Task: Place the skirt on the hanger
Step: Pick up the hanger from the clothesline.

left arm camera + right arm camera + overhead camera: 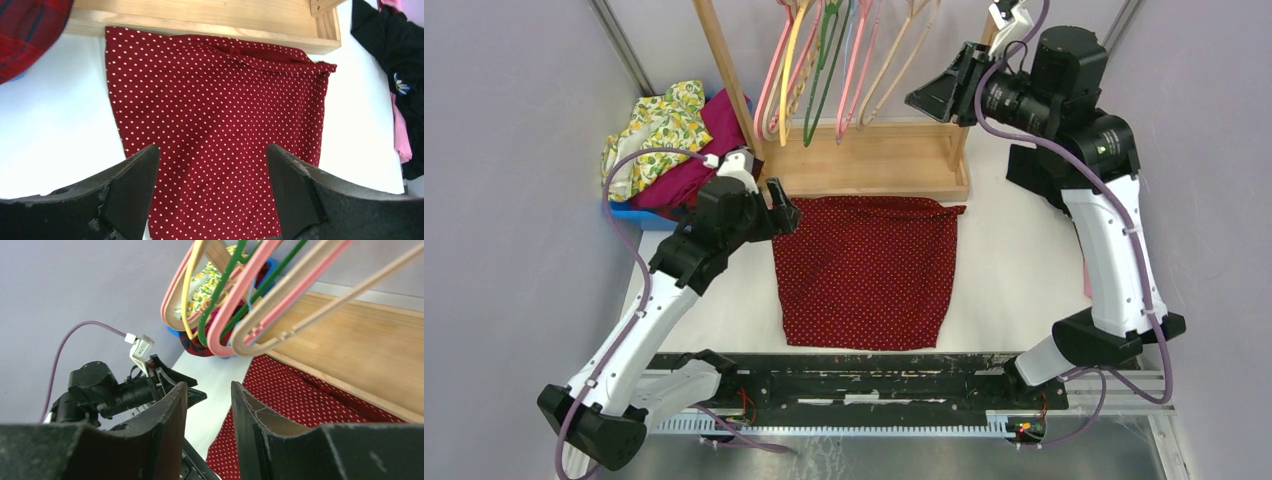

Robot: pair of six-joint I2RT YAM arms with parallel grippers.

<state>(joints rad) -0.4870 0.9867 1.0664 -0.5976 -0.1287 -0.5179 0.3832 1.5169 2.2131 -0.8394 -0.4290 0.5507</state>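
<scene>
The dark-red polka-dot skirt (864,270) lies flat on the white table, its top edge against the wooden rack base. My left gripper (786,215) hovers at the skirt's upper left corner. In the left wrist view the left gripper (212,150) is open wide, with the skirt (215,100) below it and nothing between the fingers. My right gripper (929,100) is raised beside the hanging hangers. In the right wrist view the right gripper (208,385) is open with an empty gap. The thin pale blue hanger (848,55) hangs among thicker ones, mostly hidden.
Pink (240,290), yellow, green (824,90) and tan (300,285) hangers hang on the wooden rack (864,165) behind the skirt. A blue bin of clothes (664,140) stands at the back left. A plaid garment (25,35) and black and pink clothes (395,50) flank the skirt.
</scene>
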